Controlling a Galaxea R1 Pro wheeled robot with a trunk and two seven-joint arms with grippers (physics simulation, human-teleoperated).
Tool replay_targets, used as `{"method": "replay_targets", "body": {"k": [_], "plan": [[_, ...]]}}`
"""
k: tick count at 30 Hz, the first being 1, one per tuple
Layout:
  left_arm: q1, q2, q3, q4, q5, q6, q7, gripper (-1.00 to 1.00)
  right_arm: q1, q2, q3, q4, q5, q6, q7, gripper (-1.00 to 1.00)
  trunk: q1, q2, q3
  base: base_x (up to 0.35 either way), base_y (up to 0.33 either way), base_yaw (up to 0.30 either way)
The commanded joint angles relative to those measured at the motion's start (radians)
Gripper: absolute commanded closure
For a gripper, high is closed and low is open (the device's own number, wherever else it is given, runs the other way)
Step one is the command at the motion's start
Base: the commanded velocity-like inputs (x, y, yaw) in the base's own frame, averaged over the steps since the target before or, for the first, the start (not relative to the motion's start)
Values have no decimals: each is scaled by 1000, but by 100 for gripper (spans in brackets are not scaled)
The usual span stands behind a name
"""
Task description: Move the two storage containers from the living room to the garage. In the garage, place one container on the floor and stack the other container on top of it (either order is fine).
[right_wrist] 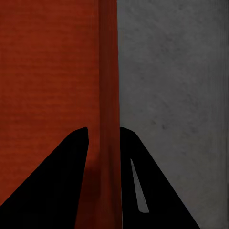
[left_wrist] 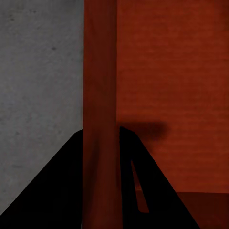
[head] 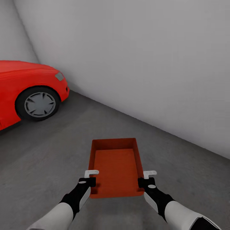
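While carried over the grey concrete floor [head: 48,153], orange-red box [head: 116,166] held level between both arms, ahead of the robot, open top up. Left gripper [head: 91,178] pinching the box's left wall near its near corner, one finger [left_wrist: 57,191] outside, the other inside. Right gripper [head: 143,179] pinching the box's right wall [right_wrist: 109,95] likewise. Beyond the box, pale grey wall [head: 143,64]; left of the box and farther off, red car [head: 28,86] with one wheel [head: 38,103] showing

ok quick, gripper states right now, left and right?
Left gripper: shut on the left side wall of the orange box.
Right gripper: shut on the same box's right side wall.
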Motion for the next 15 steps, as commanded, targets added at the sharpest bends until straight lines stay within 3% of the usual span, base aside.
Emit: {"method": "replay_targets", "body": {"k": [1,11,15], "plan": [[1,12,-3,0,4,9,9,100,-2,-69,-87,-4,14,-4,-3,100,1,-1,-1,323,0,-283],[1,12,-3,0,3,9,9,100,-2,-69,-87,-4,14,-4,-3,100,1,-1,-1,323,0,-277],[1,12,-3,0,3,9,9,100,-2,-69,-87,-4,14,-4,-3,100,1,-1,-1,323,0,-72]]}}
